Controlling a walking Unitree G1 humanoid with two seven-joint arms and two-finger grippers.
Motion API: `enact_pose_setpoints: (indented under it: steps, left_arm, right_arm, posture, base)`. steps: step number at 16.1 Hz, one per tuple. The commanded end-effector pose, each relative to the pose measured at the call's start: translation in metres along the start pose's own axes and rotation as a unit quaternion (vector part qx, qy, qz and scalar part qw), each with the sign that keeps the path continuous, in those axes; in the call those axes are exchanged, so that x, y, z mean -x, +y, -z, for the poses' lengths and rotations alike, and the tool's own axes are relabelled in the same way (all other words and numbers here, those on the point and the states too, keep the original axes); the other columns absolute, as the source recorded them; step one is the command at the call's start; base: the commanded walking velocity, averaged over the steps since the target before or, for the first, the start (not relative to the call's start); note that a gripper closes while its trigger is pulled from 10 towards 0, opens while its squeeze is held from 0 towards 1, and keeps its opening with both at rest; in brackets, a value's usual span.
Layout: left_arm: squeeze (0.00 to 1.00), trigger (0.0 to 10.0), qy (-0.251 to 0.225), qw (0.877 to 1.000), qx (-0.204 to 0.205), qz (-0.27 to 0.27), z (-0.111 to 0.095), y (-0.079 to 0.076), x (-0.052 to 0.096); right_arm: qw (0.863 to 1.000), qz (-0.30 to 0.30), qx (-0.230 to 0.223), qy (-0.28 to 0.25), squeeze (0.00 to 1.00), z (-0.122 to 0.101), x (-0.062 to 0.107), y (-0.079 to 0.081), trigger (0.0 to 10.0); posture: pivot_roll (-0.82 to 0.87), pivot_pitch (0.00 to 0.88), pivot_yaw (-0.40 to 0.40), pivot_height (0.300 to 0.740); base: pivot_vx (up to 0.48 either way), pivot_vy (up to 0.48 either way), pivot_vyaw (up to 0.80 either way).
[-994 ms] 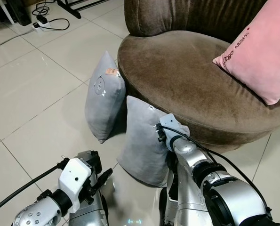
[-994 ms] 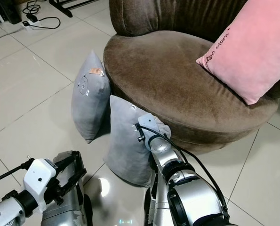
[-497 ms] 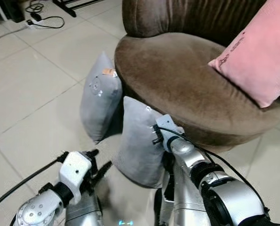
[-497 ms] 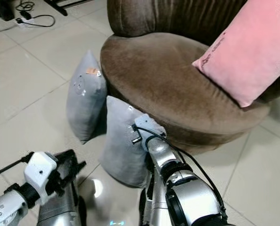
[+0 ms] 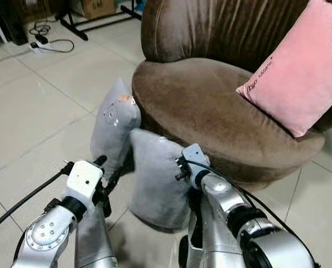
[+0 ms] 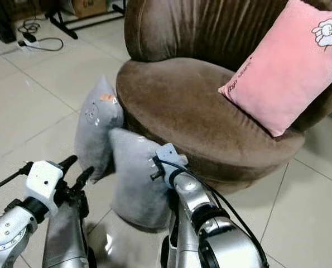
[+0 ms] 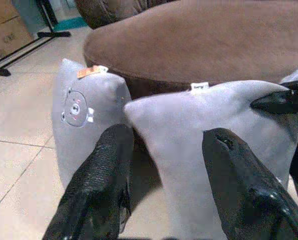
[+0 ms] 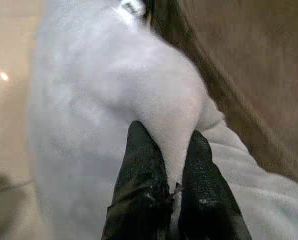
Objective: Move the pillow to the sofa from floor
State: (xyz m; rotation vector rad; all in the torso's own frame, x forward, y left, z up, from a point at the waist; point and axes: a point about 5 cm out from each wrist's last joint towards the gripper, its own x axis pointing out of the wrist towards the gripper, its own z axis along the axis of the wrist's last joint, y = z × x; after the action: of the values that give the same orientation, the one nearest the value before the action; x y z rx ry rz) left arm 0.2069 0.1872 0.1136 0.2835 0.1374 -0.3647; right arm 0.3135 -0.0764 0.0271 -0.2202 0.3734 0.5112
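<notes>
Right claw (image 8: 169, 165) is pinched onto a fold of the nearer grey pillow (image 5: 154, 178), which stands on the floor (image 5: 32, 111) against the sofa (image 5: 210, 106). Left claw (image 7: 164, 165) is spread wide just short of that pillow, touching nothing. Past it stands a second grey pillow (image 5: 112, 120), then the pink pillow (image 5: 291, 72) up on the sofa.

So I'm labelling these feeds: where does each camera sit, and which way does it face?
Left eye and right eye: on the head, looking down at the brown sofa, pink pillow, two grey pillows and both silver arms.
Left wrist: along the open left pincer toward the near grey pillow and the bear-print grey pillow.
Right wrist: along the right pincer, shut on the near pillow.
Shared: that near pillow.
</notes>
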Motion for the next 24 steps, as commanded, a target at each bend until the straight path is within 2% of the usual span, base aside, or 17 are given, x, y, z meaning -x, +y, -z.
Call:
enact_pose_setpoints:
  steps: [1,3,5,6,8,9,10,12,13,14,15,17,20,22,24]
  left_arm:
    - [0.00,10.0,0.006,1.000,-0.001,-0.006,0.005,-0.002,0.000]
    - [0.00,10.0,0.000,1.000,0.001,-0.020,0.005,-0.003,0.000]
    - [0.00,10.0,-0.012,0.999,-0.004,-0.031,0.001,-0.001,-0.004]
    - [0.00,10.0,-0.023,0.998,-0.008,-0.052,-0.003,0.005,-0.007]
    - [0.00,10.0,-0.043,0.995,-0.009,-0.087,-0.010,0.012,-0.013]
    - [0.00,10.0,-0.062,0.992,-0.012,-0.106,-0.018,0.016,-0.015]
    - [0.00,10.0,-0.083,0.989,-0.020,-0.125,-0.028,0.020,-0.018]
    - [0.00,10.0,-0.121,0.981,-0.023,-0.149,-0.049,0.032,-0.028]
    - [0.00,10.0,-0.128,0.980,-0.025,-0.152,-0.053,0.035,-0.031]
    - [0.00,10.0,-0.140,0.978,-0.028,-0.152,-0.061,0.040,-0.036]
    - [0.00,10.0,-0.156,0.975,-0.031,-0.157,-0.070,0.047,-0.043]
    - [0.00,10.0,-0.172,0.971,-0.033,-0.163,-0.081,0.055,-0.050]
    - [0.00,10.0,-0.226,0.953,-0.039,-0.198,-0.128,0.097,-0.071]
    - [0.00,10.0,-0.244,0.948,-0.051,-0.199,-0.148,0.114,-0.079]
    - [0.00,10.0,-0.272,0.937,-0.060,-0.209,-0.172,0.131,-0.084]
  right_arm:
    - [0.999,-0.006,0.006,-0.040,0.00,-0.009,0.002,-0.002,0.0]
    - [0.993,-0.021,0.048,-0.105,0.00,-0.021,0.011,0.001,0.0]
    - [0.986,-0.009,0.042,-0.163,0.00,-0.041,0.020,-0.005,0.0]
    - [0.975,0.018,0.007,-0.222,0.00,-0.066,0.033,-0.017,0.0]
    - [0.952,0.055,-0.039,-0.297,0.00,-0.103,0.061,-0.038,0.0]
    - [0.927,0.082,-0.079,-0.357,0.00,-0.132,0.081,-0.049,0.0]
    - [0.914,0.111,-0.116,-0.373,0.00,-0.150,0.095,-0.060,9.8]
    - [0.896,0.142,-0.078,-0.414,0.00,-0.183,0.116,-0.072,10.0]
    - [0.885,0.161,-0.082,-0.429,0.00,-0.191,0.122,-0.076,10.0]
    - [0.868,0.187,-0.084,-0.453,0.00,-0.207,0.132,-0.084,10.0]
    - [0.861,0.206,-0.067,-0.460,0.00,-0.218,0.138,-0.089,10.0]
    - [0.861,0.217,-0.062,-0.455,0.00,-0.224,0.143,-0.092,10.0]
    - [0.861,0.227,-0.061,-0.450,0.00,-0.234,0.142,-0.099,10.0]
    - [0.862,0.231,-0.060,-0.446,0.00,-0.235,0.141,-0.102,10.0]
    - [0.862,0.235,-0.057,-0.446,0.00,-0.239,0.140,-0.104,10.0]
  posture:
    - [0.07,0.000,-0.083,0.446]
    - [0.03,0.000,-0.046,0.446]
    - [0.02,0.000,-0.041,0.446]
    - [0.01,0.000,-0.035,0.446]
    - [0.00,0.000,-0.037,0.446]
    - [0.00,0.000,-0.038,0.446]
    - [0.00,0.000,-0.046,0.446]
    - [0.00,0.000,-0.052,0.446]
    - [0.00,0.000,-0.050,0.446]
    - [0.00,0.000,-0.050,0.451]
    - [0.00,0.000,-0.058,0.461]
    - [0.01,0.000,-0.066,0.476]
    - [0.02,0.000,-0.082,0.506]
    - [0.02,0.000,-0.078,0.526]
    - [0.01,0.000,-0.071,0.551]
  base:
    - [0.000,0.000,0.00]
    - [0.000,0.000,0.00]
    - [0.000,0.000,0.00]
    - [0.000,0.000,0.00]
    - [0.000,0.000,0.00]
    - [0.000,0.000,0.00]
    - [0.000,0.000,0.00]
    - [0.000,0.000,0.00]
    - [0.000,0.000,0.00]
    - [0.000,0.000,0.00]
    - [0.000,0.000,0.00]
    - [0.000,0.000,0.00]
    - [0.000,0.000,0.00]
    - [0.000,0.000,0.00]
    - [0.000,0.000,0.00]
